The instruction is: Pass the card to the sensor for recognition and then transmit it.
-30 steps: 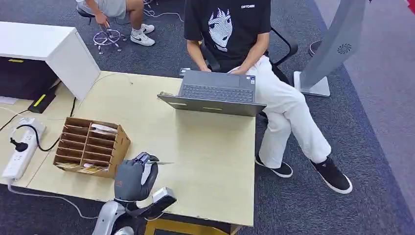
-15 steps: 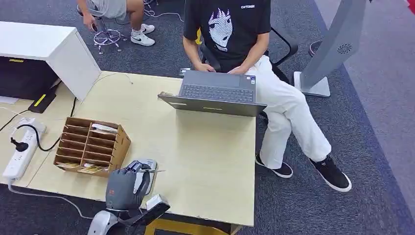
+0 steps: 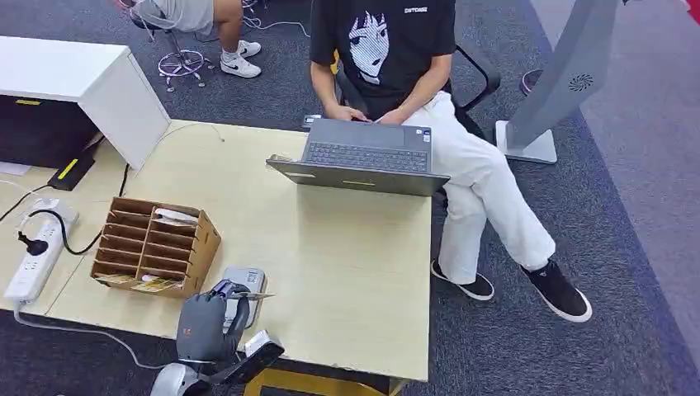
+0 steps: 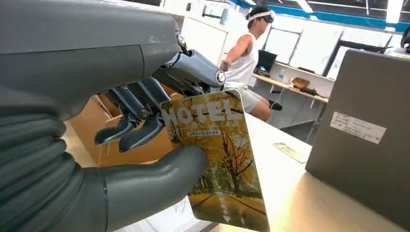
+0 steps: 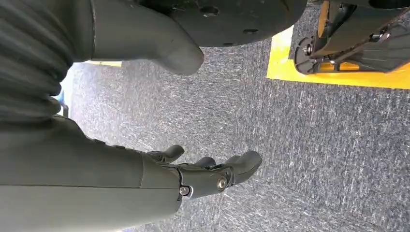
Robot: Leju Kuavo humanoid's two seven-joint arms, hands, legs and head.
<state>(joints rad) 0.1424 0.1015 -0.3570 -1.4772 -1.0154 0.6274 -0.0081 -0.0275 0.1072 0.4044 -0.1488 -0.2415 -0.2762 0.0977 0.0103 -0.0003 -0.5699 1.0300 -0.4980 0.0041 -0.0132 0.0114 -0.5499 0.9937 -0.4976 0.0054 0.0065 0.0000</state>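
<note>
The left robot hand point(image 3: 206, 320) pinches the hotel card point(image 4: 216, 154) above the grey sensor point(image 3: 245, 282), likely mid-scan; handover comes next, right robot hand point(image 5: 193, 176) empty.

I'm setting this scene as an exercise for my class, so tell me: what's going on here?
The robot's left hand pinches a hotel key card just above a small grey card reader beside the cardboard organiser on the table. Its right hand hangs empty over the carpet. Across the table, a person sits behind a laptop.
</note>
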